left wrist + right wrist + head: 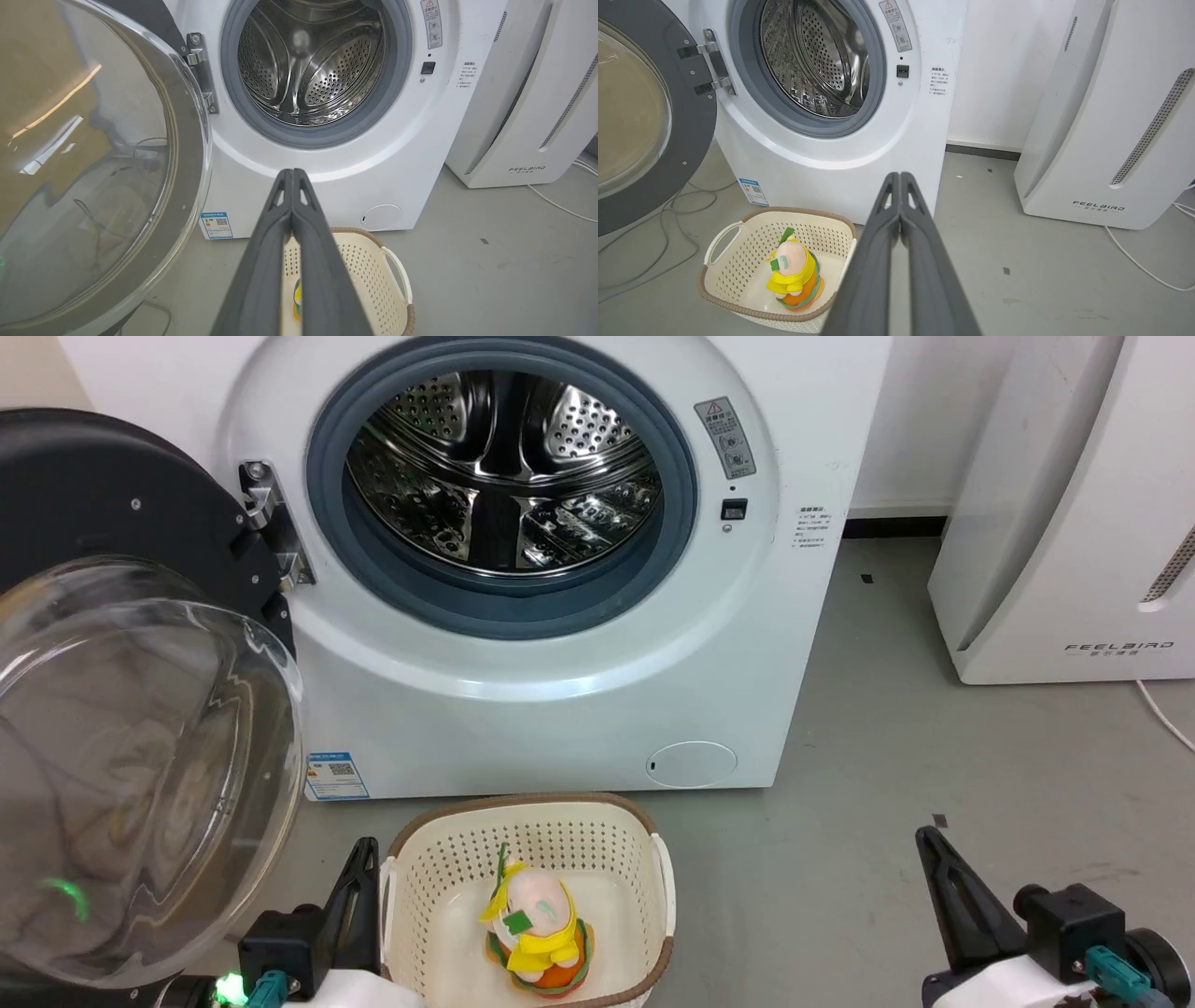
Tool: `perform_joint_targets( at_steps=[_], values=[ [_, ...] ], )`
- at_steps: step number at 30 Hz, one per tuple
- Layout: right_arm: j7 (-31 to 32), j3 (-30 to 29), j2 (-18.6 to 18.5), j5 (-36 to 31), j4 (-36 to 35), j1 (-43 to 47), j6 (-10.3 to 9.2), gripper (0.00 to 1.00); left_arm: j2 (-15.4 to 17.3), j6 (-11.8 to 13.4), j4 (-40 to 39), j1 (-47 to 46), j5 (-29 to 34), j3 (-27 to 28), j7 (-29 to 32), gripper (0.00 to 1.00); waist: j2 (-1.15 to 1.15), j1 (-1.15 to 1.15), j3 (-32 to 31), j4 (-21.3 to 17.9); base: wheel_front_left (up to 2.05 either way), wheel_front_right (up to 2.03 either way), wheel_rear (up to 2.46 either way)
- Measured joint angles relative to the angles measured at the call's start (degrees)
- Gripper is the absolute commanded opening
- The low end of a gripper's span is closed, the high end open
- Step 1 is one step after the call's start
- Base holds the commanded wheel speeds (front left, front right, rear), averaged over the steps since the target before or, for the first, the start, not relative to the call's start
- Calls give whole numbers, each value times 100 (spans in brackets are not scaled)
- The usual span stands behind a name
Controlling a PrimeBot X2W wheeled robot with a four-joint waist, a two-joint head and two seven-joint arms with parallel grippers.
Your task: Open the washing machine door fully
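Hanging swung wide on its metal hinge (271,523), washing machine door (131,728): at nine o'clock of the washing machine (560,709), glass bowl bulging toward the head camera, steel drum (504,467) exposed. Cream basket (658,868) on the floor (887,756) at six o'clock, holding a plush toy (537,924). White appliance (1046,523) at three o'clock. Left hand (292,173) and right hand (900,176): fingers pressed together, empty, clear of the door.

1 ea: washer (560,709), door (103,495), basket (523,800), toy (537,933), FEELBIRD unit (1055,523); maybe 3 cables (1165,717).
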Motion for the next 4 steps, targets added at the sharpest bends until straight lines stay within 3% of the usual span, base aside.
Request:
perform_joint_targets(
  at_steps=[4],
  values=[
    [33,0,0,-32,16,-34,0,0,-33,-51,0,-20,68,43,31,0,0,0,6,5,0,0,0]
  ],
)
